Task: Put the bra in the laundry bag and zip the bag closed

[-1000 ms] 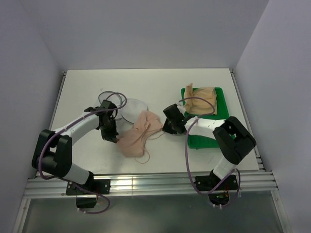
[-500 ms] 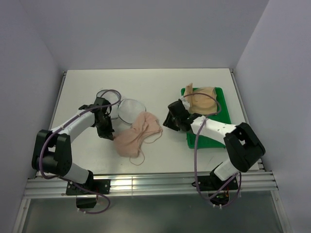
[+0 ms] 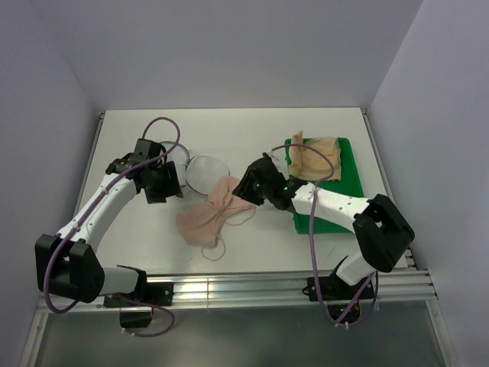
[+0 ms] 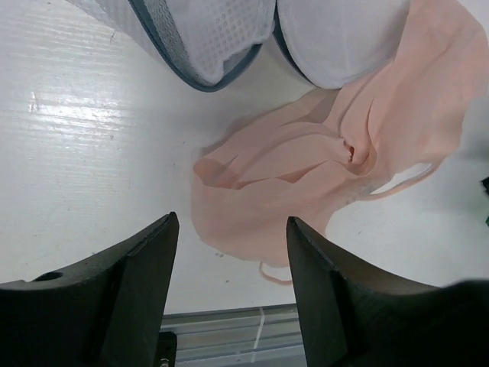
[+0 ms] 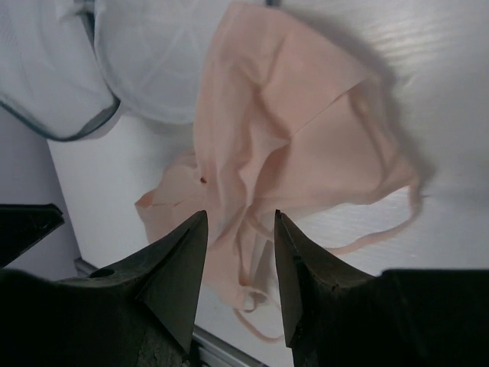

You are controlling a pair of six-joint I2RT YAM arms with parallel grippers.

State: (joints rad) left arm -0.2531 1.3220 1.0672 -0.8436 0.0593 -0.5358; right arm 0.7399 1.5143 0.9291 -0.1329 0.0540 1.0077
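The white desk (image 3: 229,130) takes up the middle of the top view. On it, toward 3 o'clock, is the green rectangular plastic tray (image 3: 350,164), and a crumpled tan-beige garment (image 3: 315,157) covers the tray's 12 o'clock end.

The soft pale pink-peach bra (image 3: 210,214) lies bunched on the bare desk just 6 o'clock of centre. It runs slantwise from 7 o'clock up to 1 o'clock, and a thin strap loops off its 6 o'clock end. It is outside the bag.

The small round white mesh laundry bag (image 3: 205,171) lies spread open at 11 o'clock of the bra. Its two domed halves rest side by side and the grey zip rim is unfastened. The bra's upper end touches the half nearer to it.

My left fingers (image 3: 174,183) are at 10 o'clock of the bra, beside the bag. In the left wrist view they are spread wide with nothing between them, and pink fabric lies on the desk below the gap.

My right fingers (image 3: 246,187) are at the bra's 2 o'clock edge. They are parted too and grip nothing. Folds of the bra show beneath them, but I cannot tell whether the tips brush the cloth.
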